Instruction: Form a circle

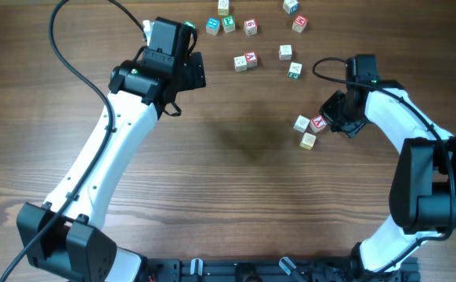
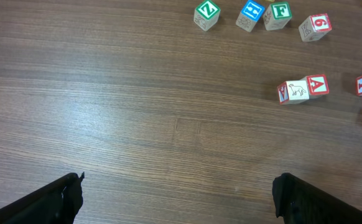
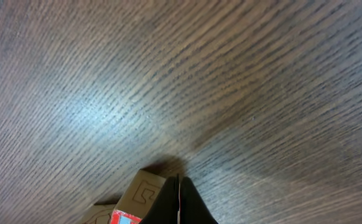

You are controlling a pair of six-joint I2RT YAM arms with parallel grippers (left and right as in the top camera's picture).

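Left tool: wide open. Its two dark fingers sit at the bottom corners of the left wrist view with only bare bench between them, and it holds nothing.
Left arm: white, reaching from the near left corner toward the far middle of the bench. Its tool end is just left of the scattered cubes.
Right tool: closed, with the dark fingers pressed flat together and nothing between them, low over the bench.
Right tool's place: in the overhead view its tip is just beside the red-faced cube, on that cube's right. Whether it touches cannot be told.
Circle: no ring is formed, only a cluster of three cubes right of the bench's middle and nearer the robot than the scattered cubes.
Cluster make-up: the pale cube is on the left, against the red-faced cube. The second pale cube is just on the near side of those two.
Right wrist view: a pale cube face with a line drawing lies at the bottom edge, just left of the closed fingers. A cropped scrap of red and blue print is below it. Which cube of the cluster this is cannot be told.
Far row: green Z cube, blue cube, green F cube and red 9 cube, side by side but apart.
Pair: two cubes touching, one showing a red A, nearer than the far row.
Other cubes: a white-faced cube and a green-faced cube lie between the far row and the cluster.
Bench: dark brown wood grain.
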